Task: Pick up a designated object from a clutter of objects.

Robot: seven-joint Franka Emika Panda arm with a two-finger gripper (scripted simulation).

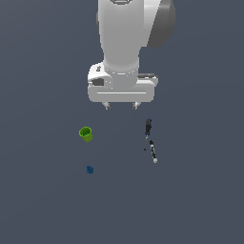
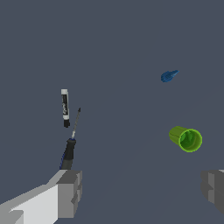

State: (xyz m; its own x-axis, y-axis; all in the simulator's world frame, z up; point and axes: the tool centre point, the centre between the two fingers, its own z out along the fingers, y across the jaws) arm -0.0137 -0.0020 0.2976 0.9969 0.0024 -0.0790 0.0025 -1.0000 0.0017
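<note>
Screwdriver handle end behind fingers in wrist view only.

White arm, tool downward (fingers wide apart, empty)

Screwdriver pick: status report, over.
Gripper open, empty, above the surface. Screwdriver lying flat, untouched. Marker close beside its shaft tip; green cup well apart.

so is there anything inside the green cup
Nothing shows inside the cup: the wrist view looks into its mouth and sees only green inner wall. The deepest part is shaded, so a tiny item there cannot be ruled out. The open fingers are apart from it.
</note>
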